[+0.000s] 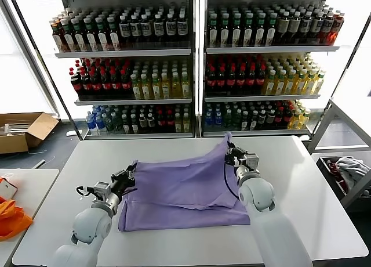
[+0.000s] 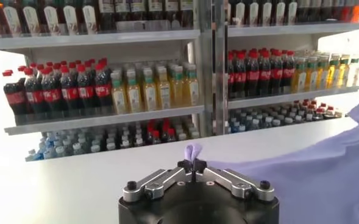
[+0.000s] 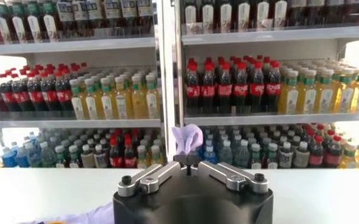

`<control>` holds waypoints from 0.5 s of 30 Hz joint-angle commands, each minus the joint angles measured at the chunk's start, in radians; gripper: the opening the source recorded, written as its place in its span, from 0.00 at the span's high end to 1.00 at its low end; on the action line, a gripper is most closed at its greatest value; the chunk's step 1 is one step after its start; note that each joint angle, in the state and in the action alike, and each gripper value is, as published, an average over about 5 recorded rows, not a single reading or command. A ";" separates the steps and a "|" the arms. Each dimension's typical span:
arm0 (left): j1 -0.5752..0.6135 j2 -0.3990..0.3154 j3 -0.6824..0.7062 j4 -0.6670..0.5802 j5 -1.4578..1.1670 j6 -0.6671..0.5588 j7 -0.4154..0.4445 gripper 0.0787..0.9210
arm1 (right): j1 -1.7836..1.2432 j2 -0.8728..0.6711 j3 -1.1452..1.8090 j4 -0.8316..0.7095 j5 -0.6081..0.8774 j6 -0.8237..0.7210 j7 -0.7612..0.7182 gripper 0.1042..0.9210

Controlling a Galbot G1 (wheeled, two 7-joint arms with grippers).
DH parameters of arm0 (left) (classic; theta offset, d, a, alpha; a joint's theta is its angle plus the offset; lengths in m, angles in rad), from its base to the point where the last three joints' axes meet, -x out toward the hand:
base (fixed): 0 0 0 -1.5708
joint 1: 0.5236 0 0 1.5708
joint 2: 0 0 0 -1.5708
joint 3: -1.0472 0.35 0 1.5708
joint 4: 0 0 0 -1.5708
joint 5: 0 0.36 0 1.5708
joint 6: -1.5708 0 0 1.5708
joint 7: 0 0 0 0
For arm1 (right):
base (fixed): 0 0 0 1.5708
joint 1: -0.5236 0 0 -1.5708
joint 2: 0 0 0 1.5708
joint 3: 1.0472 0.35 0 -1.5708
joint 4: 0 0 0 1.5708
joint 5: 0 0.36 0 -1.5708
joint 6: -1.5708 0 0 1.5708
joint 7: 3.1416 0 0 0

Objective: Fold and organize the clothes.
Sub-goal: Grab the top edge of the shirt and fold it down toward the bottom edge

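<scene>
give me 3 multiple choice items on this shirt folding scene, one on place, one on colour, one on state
1. Where does the T-shirt lie?
A. white table
B. shelf
C. cardboard box

2. What colour is the T-shirt?
A. orange
B. lavender
C. green

3. How are the left end effector and right end effector?
A. both open above the cloth
B. one open, one shut
C. both shut on the T-shirt's edge

Answers: 1 A, it is spread on the tabletop; 2 B, pale purple in every view; 3 C, each wrist view shows fabric pinched between closed fingers.
</scene>
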 commanded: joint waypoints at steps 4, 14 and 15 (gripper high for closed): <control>0.171 -0.001 -0.019 -0.099 0.049 -0.072 -0.012 0.99 | -0.308 0.044 0.107 0.205 -0.135 0.037 0.018 1.00; 0.261 -0.014 -0.026 -0.141 0.092 -0.071 -0.016 0.99 | -0.387 0.057 0.118 0.236 -0.203 0.045 0.027 1.00; 0.268 -0.017 -0.025 -0.146 0.098 -0.068 -0.014 0.99 | -0.393 0.059 0.117 0.239 -0.214 0.045 0.027 1.00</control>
